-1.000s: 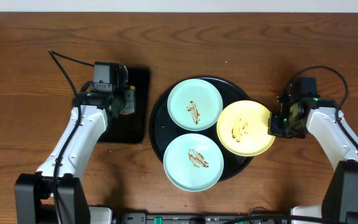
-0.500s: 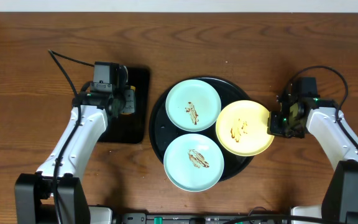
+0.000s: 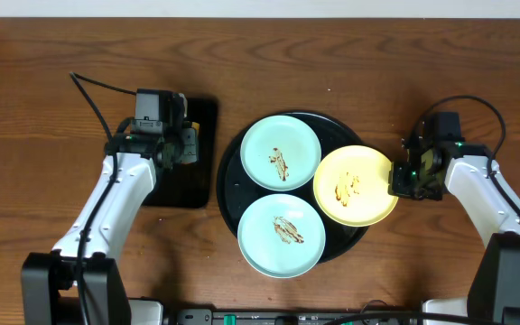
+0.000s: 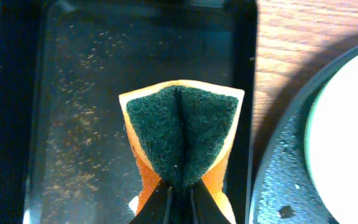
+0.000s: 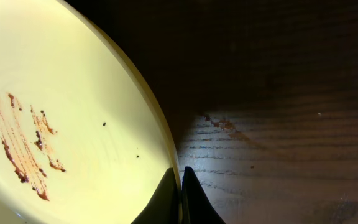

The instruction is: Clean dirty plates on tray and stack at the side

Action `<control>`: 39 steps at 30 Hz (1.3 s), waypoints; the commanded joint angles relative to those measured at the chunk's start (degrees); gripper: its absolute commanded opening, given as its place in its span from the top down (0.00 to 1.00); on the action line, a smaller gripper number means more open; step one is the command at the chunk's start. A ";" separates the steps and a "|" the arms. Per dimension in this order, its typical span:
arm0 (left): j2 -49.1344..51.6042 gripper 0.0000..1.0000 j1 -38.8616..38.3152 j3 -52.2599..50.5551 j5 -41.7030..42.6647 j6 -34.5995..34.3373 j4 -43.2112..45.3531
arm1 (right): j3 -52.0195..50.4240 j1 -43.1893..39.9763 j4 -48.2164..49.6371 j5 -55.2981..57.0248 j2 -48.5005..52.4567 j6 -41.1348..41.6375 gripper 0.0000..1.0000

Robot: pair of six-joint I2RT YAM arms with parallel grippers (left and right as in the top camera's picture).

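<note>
Bimanual plate cleaning, opening stage. The left end effector [image 4: 179, 198] is closed narrowly on a folded sponge [image 4: 182, 134], green scouring face outward and orange backing at the edges. The sponge hangs directly ahead of its fingertips, over the rectangular tray [image 4: 61, 93], which otherwise holds only fine specks. Over the last second this end effector has shifted only slightly. The round tray [image 3: 231, 185] lies just off to its side, so the sponge has probably yet to reach a plate.

The right end effector [image 5: 180, 178] is pinched onto the rim of the yellow plate [image 5: 73, 93], its fingertips nearly together over the edge. The plate has crept a little away from that end effector, toward the tray's centre. This suggests a steadying grip being settled before wiping.

The round tray carries all three plates. The two blue plates [image 3: 283, 152] [image 3: 281, 235] lie beyond the yellow one as seen from the right end effector. The yellow plate overhangs the rim nearest that end effector, above the wooden surface [image 3: 332, 54]. Each plate shows brown smears at its centre, so none is judged clean and no stack is started.
</note>
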 commanded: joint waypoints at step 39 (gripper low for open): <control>24.98 0.93 -41.20 15.30 27.96 -16.81 23.26 | 0.85 -0.17 0.13 -1.01 0.28 -0.02 0.99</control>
